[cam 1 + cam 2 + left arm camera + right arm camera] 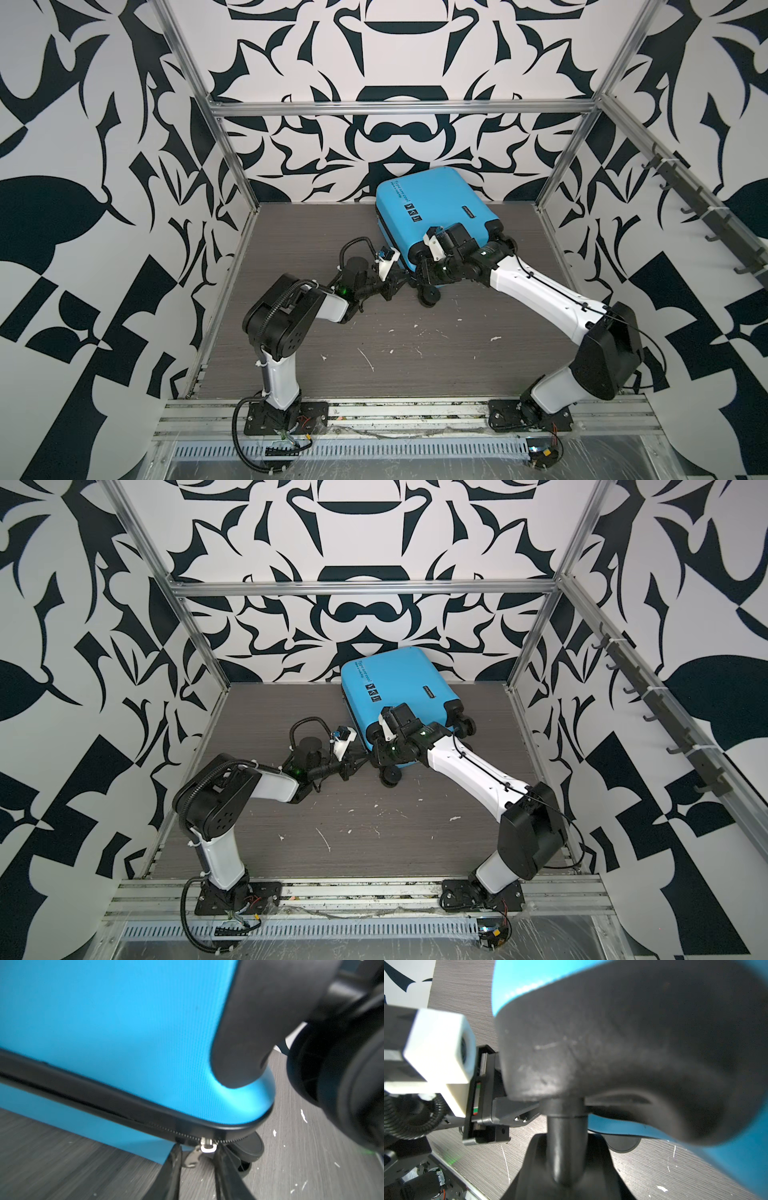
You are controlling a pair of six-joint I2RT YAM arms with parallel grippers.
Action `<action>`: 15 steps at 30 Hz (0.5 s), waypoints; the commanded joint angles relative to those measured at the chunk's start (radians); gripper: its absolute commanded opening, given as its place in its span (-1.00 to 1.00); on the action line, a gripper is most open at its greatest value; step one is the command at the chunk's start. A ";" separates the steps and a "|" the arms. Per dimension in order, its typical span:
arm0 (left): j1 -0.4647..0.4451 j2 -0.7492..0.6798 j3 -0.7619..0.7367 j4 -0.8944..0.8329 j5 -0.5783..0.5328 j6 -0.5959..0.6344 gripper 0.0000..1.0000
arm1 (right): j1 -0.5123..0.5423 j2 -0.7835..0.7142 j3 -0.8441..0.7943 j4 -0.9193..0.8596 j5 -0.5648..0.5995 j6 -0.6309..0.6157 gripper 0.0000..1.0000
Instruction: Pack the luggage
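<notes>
Blue luggage (432, 208) has its silver zipper pull (194, 1157) inside the parted left claw (199, 1150).

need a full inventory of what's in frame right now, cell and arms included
luggage: one, bright blue with black zipper band, lying flat at the table's back, shells together.
wheels: at least two showing, black, at the luggage's near end.
zipper pull: one, silver, on the band at a wheel corner.
table: one, grey wood-grain, white flecks.
hook rail: one, dark hooks, right wall.
walls: black-and-white pattern, three sides.
left gripper: black, jaws apart either side of the zipper pull.
right gripper: black, at the luggage's near wheel end; grip not visible.
</notes>
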 commanded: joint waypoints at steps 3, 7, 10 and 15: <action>-0.023 0.041 0.032 0.012 -0.055 -0.008 -0.70 | 0.018 -0.041 0.085 0.122 -0.062 -0.007 -1.00; -0.025 0.049 0.017 0.068 -0.076 -0.036 -0.83 | 0.021 -0.044 0.078 0.124 -0.062 -0.004 -1.00; -0.026 0.048 0.008 0.106 -0.087 -0.057 -0.94 | 0.021 -0.047 0.073 0.124 -0.058 0.000 -1.00; -0.026 0.052 -0.008 0.175 -0.106 -0.096 -0.63 | 0.021 -0.049 0.069 0.126 -0.057 0.001 -1.00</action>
